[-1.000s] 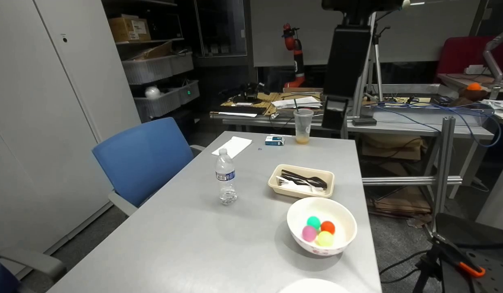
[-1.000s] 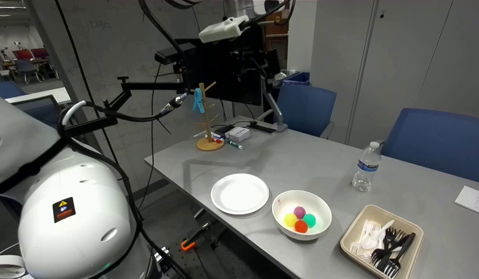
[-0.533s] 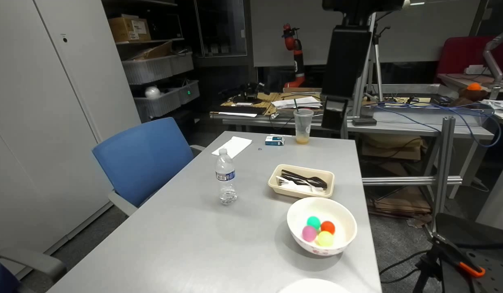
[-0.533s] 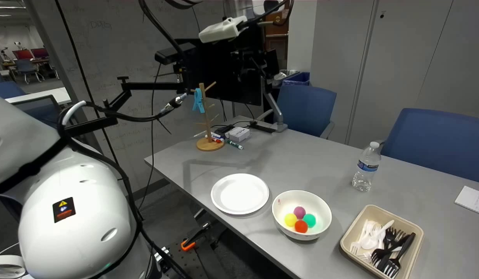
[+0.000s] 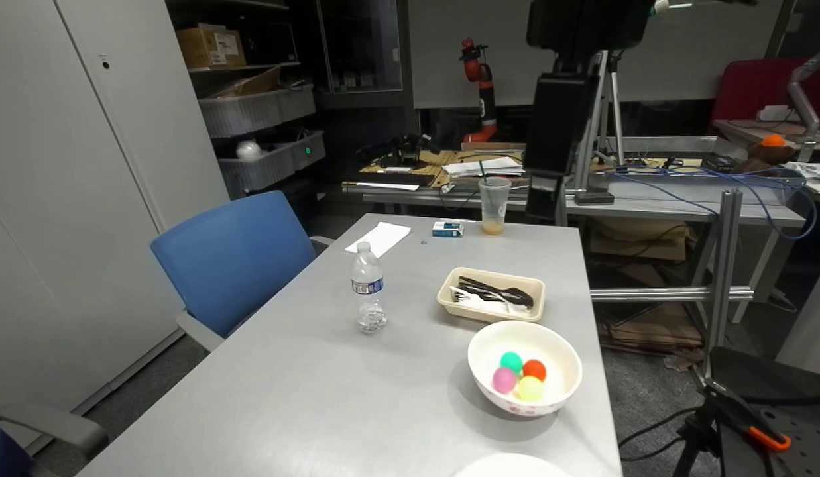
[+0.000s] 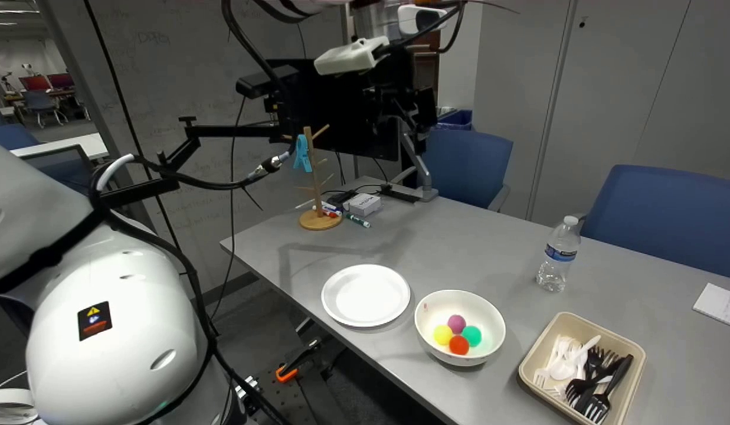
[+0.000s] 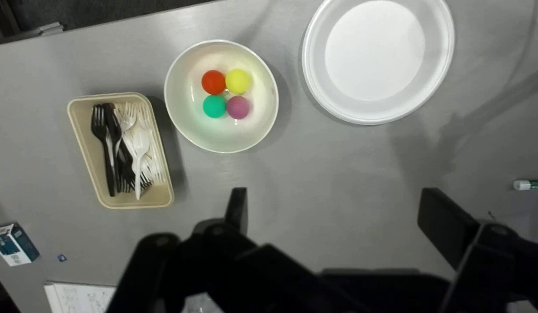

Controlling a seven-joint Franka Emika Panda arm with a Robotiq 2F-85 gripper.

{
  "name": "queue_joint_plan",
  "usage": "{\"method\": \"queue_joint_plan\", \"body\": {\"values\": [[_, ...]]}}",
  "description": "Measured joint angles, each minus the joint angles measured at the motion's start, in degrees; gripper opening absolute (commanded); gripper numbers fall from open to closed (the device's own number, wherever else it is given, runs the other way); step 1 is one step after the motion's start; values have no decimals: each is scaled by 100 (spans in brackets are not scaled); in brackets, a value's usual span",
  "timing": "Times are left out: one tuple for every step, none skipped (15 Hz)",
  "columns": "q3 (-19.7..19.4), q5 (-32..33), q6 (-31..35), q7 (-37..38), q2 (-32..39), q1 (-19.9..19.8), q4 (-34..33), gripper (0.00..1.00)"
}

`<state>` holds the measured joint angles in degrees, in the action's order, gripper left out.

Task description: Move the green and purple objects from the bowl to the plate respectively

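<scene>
A green ball [image 7: 214,106] and a purple ball [image 7: 238,107] lie in the white bowl [image 7: 221,140], touching or nearly touching a red ball [image 7: 213,82] and a yellow ball [image 7: 238,81]. Both exterior views also show the green ball [image 5: 511,362] [image 6: 471,336] and the purple ball [image 5: 504,380] [image 6: 456,323]. The white plate [image 7: 375,50] is bare beside the bowl; it also shows in an exterior view [image 6: 366,295]. My gripper [image 7: 338,208] is open with nothing between its fingers. It hangs high above the table, off to the side of bowl and plate. It also shows in an exterior view [image 5: 545,195].
A beige tray [image 7: 81,130] of plastic cutlery stands close beside the bowl. A water bottle [image 5: 368,291] stands across the table. A wooden stand [image 6: 318,219], markers and a small box [image 6: 363,204] are beyond the plate. A cup [image 5: 494,205] is at the table's end.
In the last half second my gripper has come down a little and the arm has shifted slightly to the right in an exterior view. The balls, bowl and plate have not moved.
</scene>
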<state>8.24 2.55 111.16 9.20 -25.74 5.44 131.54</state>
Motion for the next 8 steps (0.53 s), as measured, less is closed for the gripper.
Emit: {"method": "queue_joint_plan", "body": {"values": [[-95, 28, 52, -8, 0, -60, 81, 100], [-185, 34, 102, -23, -2, -117, 161, 100], [-270, 34, 172, -34, -3, -170, 249, 100], [-344, 31, 267, -37, -5, -210, 350, 100], [-401, 28, 366, -37, -5, -240, 460, 100], [-441, 26, 437, -35, -4, -259, 567, 100], [-462, 23, 475, -14, -5, -282, 657, 100], [-465, 22, 483, -3, -4, -305, 717, 100]]}}
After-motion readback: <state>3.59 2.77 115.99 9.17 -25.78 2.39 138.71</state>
